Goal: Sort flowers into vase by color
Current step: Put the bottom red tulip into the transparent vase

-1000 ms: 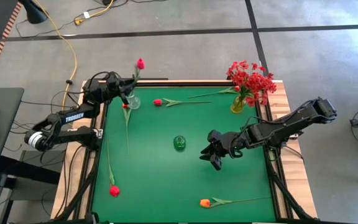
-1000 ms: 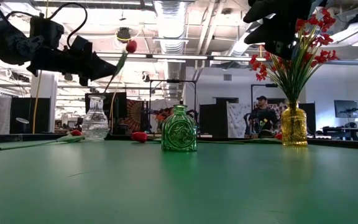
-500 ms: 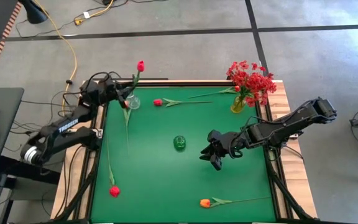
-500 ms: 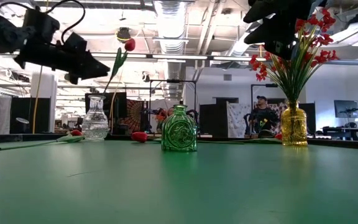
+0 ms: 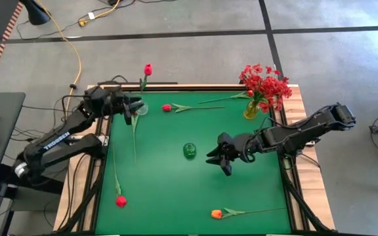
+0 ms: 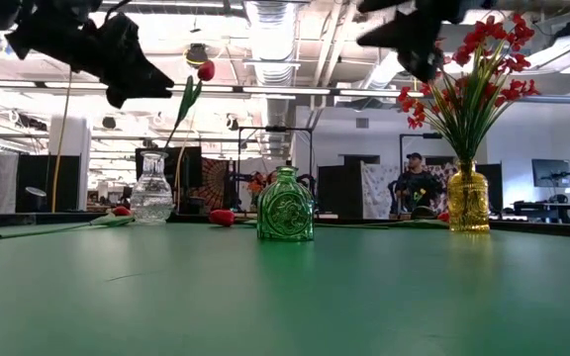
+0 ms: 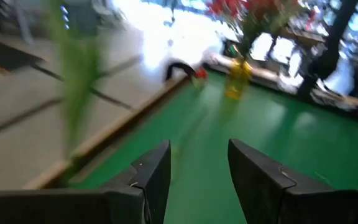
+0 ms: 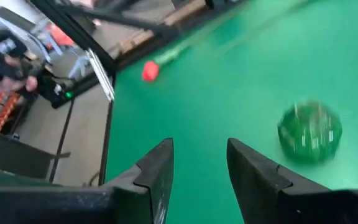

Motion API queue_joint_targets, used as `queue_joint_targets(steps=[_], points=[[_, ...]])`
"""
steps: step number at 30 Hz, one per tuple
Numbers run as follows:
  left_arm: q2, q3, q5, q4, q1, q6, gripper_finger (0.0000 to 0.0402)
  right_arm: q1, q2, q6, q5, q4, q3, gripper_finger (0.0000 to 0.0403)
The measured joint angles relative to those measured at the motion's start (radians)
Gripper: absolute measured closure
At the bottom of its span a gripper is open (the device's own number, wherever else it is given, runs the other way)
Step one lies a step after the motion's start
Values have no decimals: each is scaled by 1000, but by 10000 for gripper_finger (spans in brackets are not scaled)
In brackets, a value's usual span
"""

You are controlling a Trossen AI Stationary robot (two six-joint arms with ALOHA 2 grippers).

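Note:
A red-pink tulip (image 5: 148,69) stands with its stem in the clear glass vase (image 5: 141,108) at the table's far left corner; in the low view its blossom (image 6: 206,71) leans out above the vase (image 6: 152,193). My left gripper (image 5: 131,110) is open just left of that vase and raised above it (image 6: 142,84), holding nothing (image 7: 197,149). My right gripper (image 5: 216,162) is open in the air right of the green vase (image 5: 189,150), which also shows in its wrist view (image 8: 309,130). Red sprays fill the yellow vase (image 5: 251,108). An orange tulip (image 5: 216,214) lies near the near edge.
More flowers lie flat on the green mat: a red tulip (image 5: 167,107) by the far edge, a red one (image 5: 121,201) with a long stem along the left side, another stem (image 5: 134,134) below the clear vase. A person (image 6: 419,188) sits far behind the table.
My left gripper has drawn back from the tulip's stem toward the table's near edge; the tulip stays standing in the clear vase. My right gripper has shifted a little toward the green vase.

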Motion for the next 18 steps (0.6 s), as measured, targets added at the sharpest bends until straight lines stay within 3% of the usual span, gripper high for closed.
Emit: queue_joint_targets(steps=[6, 11, 18], points=[[1, 8, -145, -130, -235, -89, 253, -52, 0, -100, 0, 82, 0, 228], [4, 8, -234, -147, -434, -174, 253, -80, 0, -138, 0, 88, 0, 228], [13, 9, -261, -211, -733, -354, 253, -91, 0, -155, -1, 92, 0, 228]])
